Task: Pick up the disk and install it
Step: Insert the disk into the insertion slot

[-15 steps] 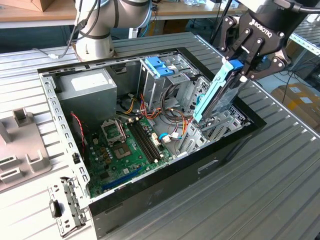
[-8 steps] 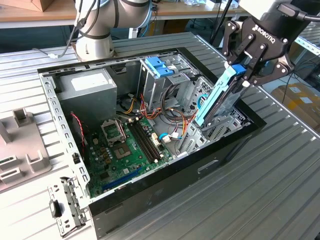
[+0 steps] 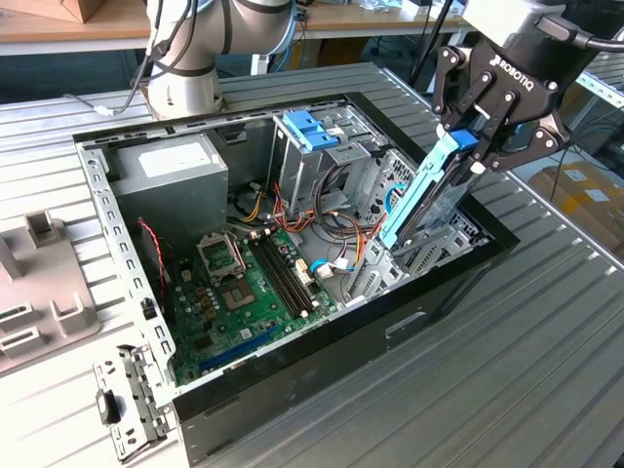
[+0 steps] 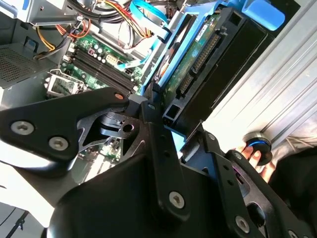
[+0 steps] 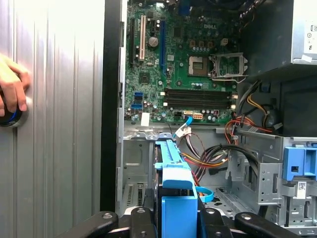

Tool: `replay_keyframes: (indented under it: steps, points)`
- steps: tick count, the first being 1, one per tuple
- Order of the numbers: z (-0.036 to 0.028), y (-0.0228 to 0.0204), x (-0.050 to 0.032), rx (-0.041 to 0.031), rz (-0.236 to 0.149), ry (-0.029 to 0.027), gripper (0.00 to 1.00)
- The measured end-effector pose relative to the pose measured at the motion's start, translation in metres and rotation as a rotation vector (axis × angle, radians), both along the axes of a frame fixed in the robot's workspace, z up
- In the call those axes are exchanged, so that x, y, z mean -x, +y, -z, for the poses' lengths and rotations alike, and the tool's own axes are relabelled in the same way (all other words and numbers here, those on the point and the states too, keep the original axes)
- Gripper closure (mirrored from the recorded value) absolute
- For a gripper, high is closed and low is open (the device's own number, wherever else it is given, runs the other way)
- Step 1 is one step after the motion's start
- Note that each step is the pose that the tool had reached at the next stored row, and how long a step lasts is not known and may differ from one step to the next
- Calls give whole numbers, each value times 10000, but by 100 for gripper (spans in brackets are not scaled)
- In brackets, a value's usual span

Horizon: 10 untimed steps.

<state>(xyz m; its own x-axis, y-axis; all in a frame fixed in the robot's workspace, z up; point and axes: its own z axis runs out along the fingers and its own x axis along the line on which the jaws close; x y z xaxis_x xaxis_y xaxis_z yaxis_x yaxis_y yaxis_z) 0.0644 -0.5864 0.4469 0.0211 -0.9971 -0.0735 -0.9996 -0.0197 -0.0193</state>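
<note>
Aslant over the open case [image 3: 341, 336], the disk [image 3: 425, 195], top end hidden within the clamping claw [image 3: 469, 148].

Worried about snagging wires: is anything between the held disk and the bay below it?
Nothing visible blocks it. The disk, clamped in the gripper, tilts toward the bay; the wire bundle lies beside it.

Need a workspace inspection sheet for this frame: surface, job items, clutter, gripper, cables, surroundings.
Surface: ribbed metal table, open computer case lying on it.
Job's things: disk held tilted, lower end over the case's interior, not seated.
Clutter: metal bracket and grey fixture on the table, exterior view's left.
Gripper: gripper shut on the disk's upper end.
Cables: loose red, yellow and black wires inside the case near the disk.
Surroundings: a person's hand on a round button beside the case; cardboard boxes beyond the table.
</note>
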Motion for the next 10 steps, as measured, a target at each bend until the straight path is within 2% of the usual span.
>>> replay_keyframes:
  steps: [10]
  points:
    - [47, -4, -7, 0, 0, -1, 63]
